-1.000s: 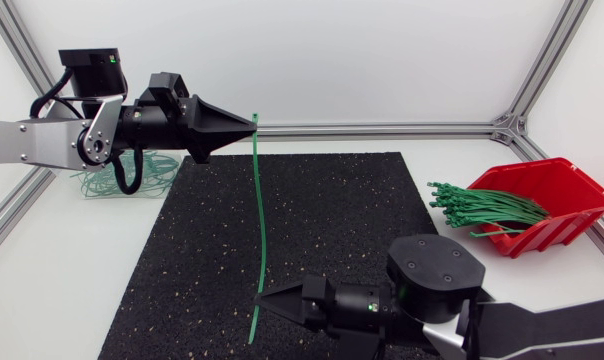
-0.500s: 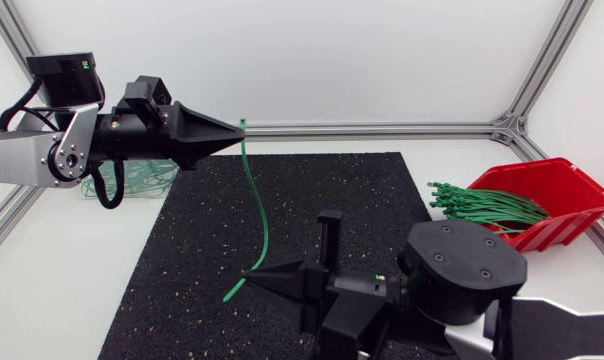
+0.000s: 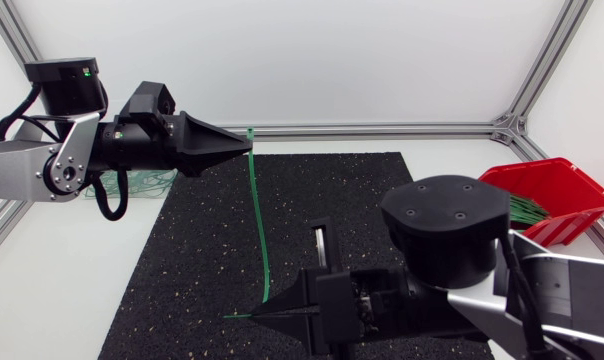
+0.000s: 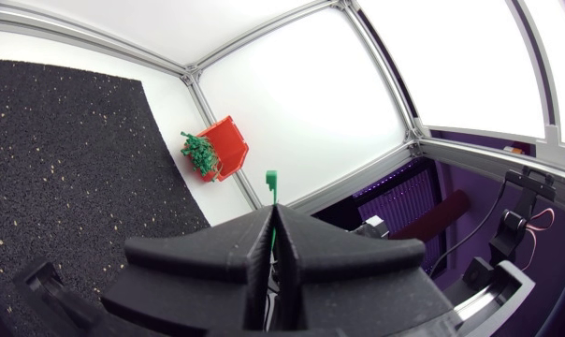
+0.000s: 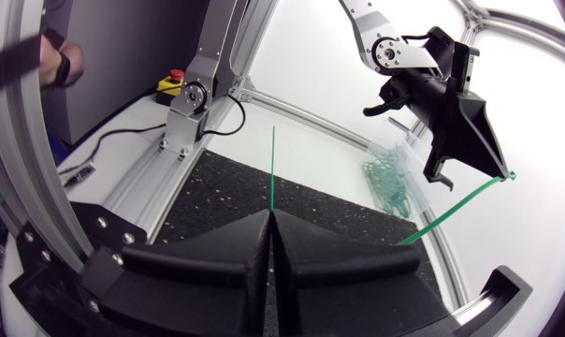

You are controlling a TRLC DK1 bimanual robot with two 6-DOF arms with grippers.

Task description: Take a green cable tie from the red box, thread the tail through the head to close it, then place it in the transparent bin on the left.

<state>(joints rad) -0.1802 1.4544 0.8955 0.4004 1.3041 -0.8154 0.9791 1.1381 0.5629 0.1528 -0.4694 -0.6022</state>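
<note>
One green cable tie point(image 3: 259, 220) stretches over the black mat point(image 3: 362, 190) between both grippers. My left gripper point(image 3: 248, 148) is shut on its upper end, and the square head point(image 4: 271, 178) pokes out just past the fingertips. My right gripper point(image 3: 259, 315) is shut on the lower end, where the tie bends and its tail point(image 5: 272, 164) sticks out beyond the tips. The right wrist view shows the left gripper point(image 5: 496, 170) ahead with the tie's head at its tip. The red box point(image 3: 557, 190) with a bundle of green ties point(image 4: 197, 154) stands at the right, partly hidden by my right arm.
The transparent bin point(image 5: 390, 178) with looped green ties point(image 3: 150, 182) in it sits at the back left, mostly behind my left arm. Aluminium frame rails point(image 3: 382, 129) border the table. My right arm's bulky wrist point(image 3: 447, 235) hangs over the mat's near right part.
My right arm has turned and risen, bending the tie's lower end so that the tail points left; it now covers more of the red box. The left gripper moved slightly sideways, still holding the head end.
</note>
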